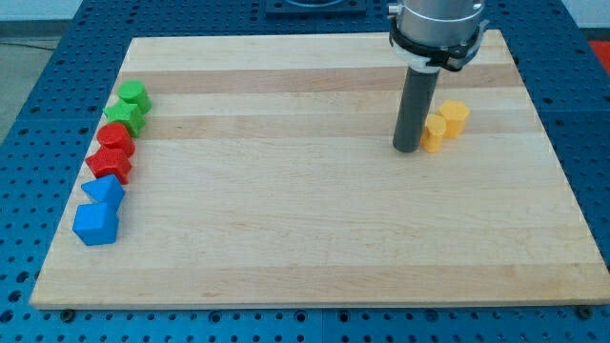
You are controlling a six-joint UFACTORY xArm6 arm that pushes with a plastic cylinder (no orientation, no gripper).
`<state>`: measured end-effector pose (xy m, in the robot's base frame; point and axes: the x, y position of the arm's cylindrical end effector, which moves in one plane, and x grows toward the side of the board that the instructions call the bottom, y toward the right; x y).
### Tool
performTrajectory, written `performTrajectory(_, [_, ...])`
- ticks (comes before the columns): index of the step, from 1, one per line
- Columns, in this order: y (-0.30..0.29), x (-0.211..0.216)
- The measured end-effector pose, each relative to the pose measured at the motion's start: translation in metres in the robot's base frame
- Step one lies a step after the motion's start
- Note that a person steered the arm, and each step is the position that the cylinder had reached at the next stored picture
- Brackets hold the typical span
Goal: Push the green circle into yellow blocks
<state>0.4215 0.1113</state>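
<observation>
Green blocks, among them the green circle [127, 117], lay untouched at the wooden table's [305, 248] left edge, well apart from the yellow blocks [445, 126] beside my tip [407, 150], a plain rod end effector with nothing to clamp, so the whole push remained.

A pale wooden board [315, 238] lies on a blue perforated table [29, 143] — evenly lit, no shadows.

High frontal view over board [315, 248]
</observation>
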Motion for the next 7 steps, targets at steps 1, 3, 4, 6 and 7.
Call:
performTrajectory(1, [0.003, -0.014])
performTrajectory(3, [0.029, -0.017])
performTrajectory(4, [0.007, -0.027])
performTrajectory(6, [-0.196, -0.13])
performTrajectory(7, [-0.335, -0.139])
